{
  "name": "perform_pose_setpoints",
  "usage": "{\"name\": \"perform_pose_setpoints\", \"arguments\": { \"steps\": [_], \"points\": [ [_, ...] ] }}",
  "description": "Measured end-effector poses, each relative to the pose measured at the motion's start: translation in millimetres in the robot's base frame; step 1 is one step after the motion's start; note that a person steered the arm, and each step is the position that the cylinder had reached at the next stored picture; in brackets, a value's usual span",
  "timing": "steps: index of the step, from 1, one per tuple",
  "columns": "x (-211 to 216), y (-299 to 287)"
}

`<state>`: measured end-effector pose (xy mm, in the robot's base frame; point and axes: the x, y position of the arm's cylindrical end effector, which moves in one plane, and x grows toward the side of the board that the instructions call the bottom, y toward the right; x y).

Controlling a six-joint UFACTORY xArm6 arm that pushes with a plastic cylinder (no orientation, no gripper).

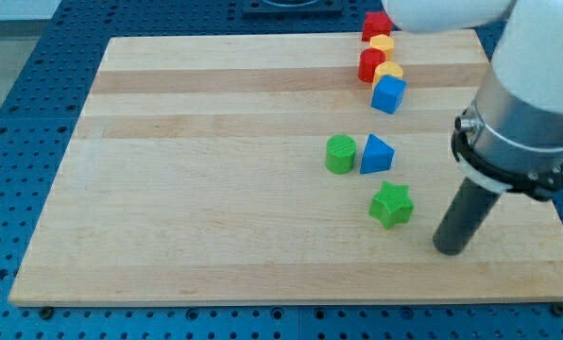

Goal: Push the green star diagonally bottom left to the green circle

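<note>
The green star (392, 205) lies on the wooden board (215, 189), right of centre and toward the view's bottom. The green circle (340, 154), a short cylinder, stands up and to the left of the star. A blue triangle (376, 155) sits right beside the circle on its right, directly above the star. My tip (451, 247) rests on the board to the right of and slightly below the star, with a gap between them.
At the view's top right stands a close line of blocks: a red block (377, 25), a yellow block (383, 43), a red block (371, 65), a yellow block (389, 72) and a blue cube (388, 94). The arm's large body (527, 104) hangs over the board's right edge.
</note>
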<state>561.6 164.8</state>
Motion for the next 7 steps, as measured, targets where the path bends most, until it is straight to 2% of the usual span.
{"name": "perform_pose_setpoints", "arguments": {
  "steps": [2,7],
  "points": [
    [-36.4,-5.9],
    [-37.0,-28.3]
  ]
}}
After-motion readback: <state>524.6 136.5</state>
